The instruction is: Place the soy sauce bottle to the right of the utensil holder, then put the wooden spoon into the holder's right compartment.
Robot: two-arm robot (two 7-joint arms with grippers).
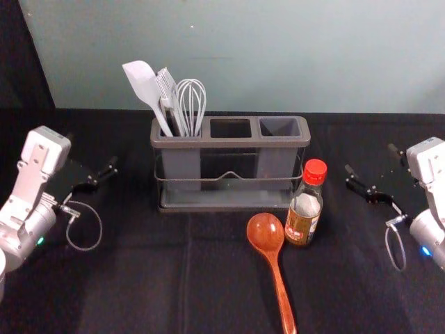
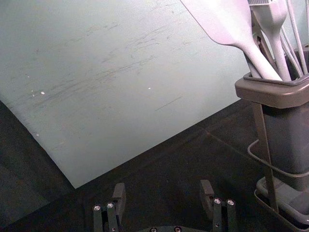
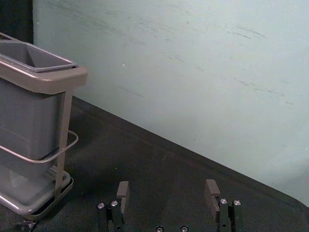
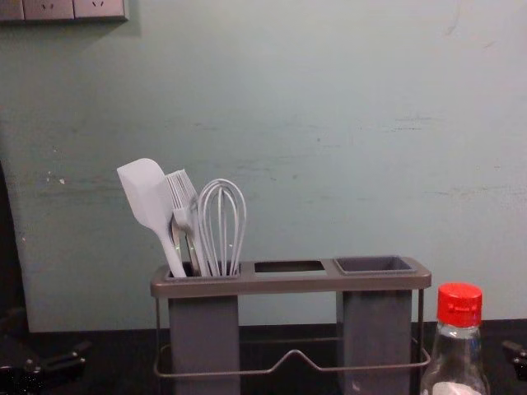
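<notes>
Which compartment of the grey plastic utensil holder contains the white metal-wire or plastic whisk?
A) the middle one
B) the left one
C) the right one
B: the white balloon-shaped whisk stands in the left compartment of the grey plastic utensil holder, beside the white flat-bladed spatula.

- Here's the utensil holder (image 4: 292,284), upright on the dark surface (image 4: 284,332).
- Left compartment: pale spatula (image 4: 145,197), brush (image 4: 183,196) and whisk (image 4: 223,218), heads up.
- And over right, the red-capped bottle (image 4: 459,306), upright beside the holder's right end.
- Left hand (image 4: 66,359) at far left, right hand (image 4: 517,355) at the right edge.
</notes>
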